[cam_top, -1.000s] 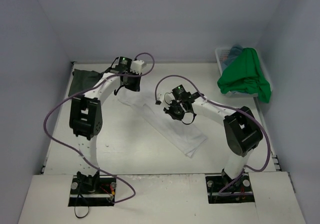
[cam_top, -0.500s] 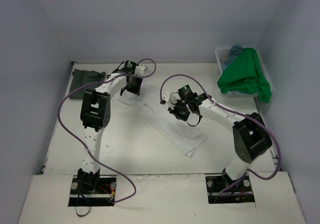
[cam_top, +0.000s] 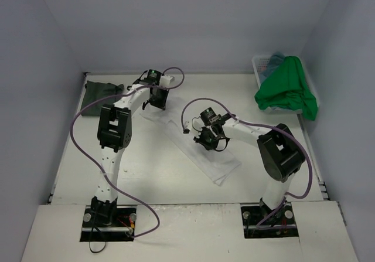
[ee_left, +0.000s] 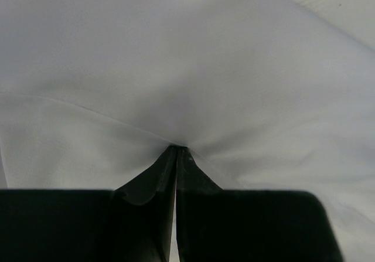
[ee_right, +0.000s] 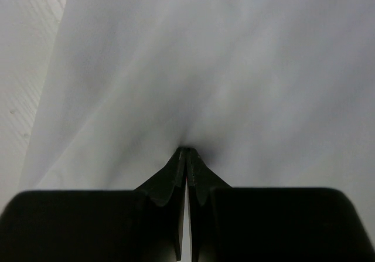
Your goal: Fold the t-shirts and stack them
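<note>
White t-shirt (cam_top: 190,147), long diagonal strip

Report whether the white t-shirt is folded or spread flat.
Partly folded: the white t-shirt lies as a long narrow strip, no sleeves showing.

**White t-shirt** (cam_top: 220,162): in the top view, far end covered by left end effector (cam_top: 153,105), middle covered by right end effector (cam_top: 210,140). In both wrist views, cloth only partly in view; collar, sleeves and hems not to be told.

**Both end effectors:** in the wrist views, bodies cut off at the lower edge, dark and blurred. In the top view, fingertips hidden under the wrist housings.

**Basket** (cam_top: 258,64): largely buried under bright green t-shirt (cam_top: 287,87); right rim hidden.

**Teal-blue t-shirt** (cam_top: 276,57): only a scrap showing behind the green.

**Dark grey-green t-shirt** (cam_top: 99,92): folds and layers too small to tell.
</note>
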`<state>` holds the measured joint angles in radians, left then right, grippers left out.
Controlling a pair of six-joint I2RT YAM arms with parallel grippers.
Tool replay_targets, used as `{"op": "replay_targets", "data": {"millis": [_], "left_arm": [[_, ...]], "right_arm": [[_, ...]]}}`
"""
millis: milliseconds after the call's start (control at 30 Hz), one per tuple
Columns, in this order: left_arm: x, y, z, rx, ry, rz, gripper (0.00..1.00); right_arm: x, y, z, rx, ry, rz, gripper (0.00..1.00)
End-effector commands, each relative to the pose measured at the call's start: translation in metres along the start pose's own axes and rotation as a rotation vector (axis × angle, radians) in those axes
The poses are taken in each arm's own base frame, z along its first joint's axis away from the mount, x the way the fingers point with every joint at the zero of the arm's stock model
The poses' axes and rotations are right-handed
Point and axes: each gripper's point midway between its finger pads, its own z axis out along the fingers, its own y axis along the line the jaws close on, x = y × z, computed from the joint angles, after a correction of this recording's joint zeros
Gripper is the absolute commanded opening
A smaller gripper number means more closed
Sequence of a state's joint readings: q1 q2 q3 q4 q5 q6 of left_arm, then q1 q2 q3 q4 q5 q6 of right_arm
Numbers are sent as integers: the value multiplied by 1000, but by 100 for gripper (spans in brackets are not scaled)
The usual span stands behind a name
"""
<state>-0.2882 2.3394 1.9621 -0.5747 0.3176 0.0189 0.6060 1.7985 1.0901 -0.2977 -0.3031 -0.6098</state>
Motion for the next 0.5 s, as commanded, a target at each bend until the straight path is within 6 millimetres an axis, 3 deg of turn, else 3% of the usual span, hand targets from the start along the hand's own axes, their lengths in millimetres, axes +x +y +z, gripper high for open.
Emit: {"op": "replay_targets", "data": {"millis": [0,167,200,267,300,333,467], "left_arm": [[-6,-8,2,24,8,-2,0],[-8,-15,14,82,51,-3,0],[-26,-19,8,98,16,11,0],[-18,-32,20,154,63,15,0],[-26,-37,25,177,48,31,0],[-22,-52,27,219,71,47,0],[-28,-82,40,249,58,135,0]], "right_arm": [[9,19,-1,-56,56,-27,0],[4,39,-4,-108,47,-55,0],[1,45,-5,-119,41,-68,0],[-4,53,-6,-135,31,-76,0],[-8,61,-6,-155,22,-93,0],[-9,65,-6,-165,18,-101,0],[-18,74,0,-188,16,-118,0]]}}
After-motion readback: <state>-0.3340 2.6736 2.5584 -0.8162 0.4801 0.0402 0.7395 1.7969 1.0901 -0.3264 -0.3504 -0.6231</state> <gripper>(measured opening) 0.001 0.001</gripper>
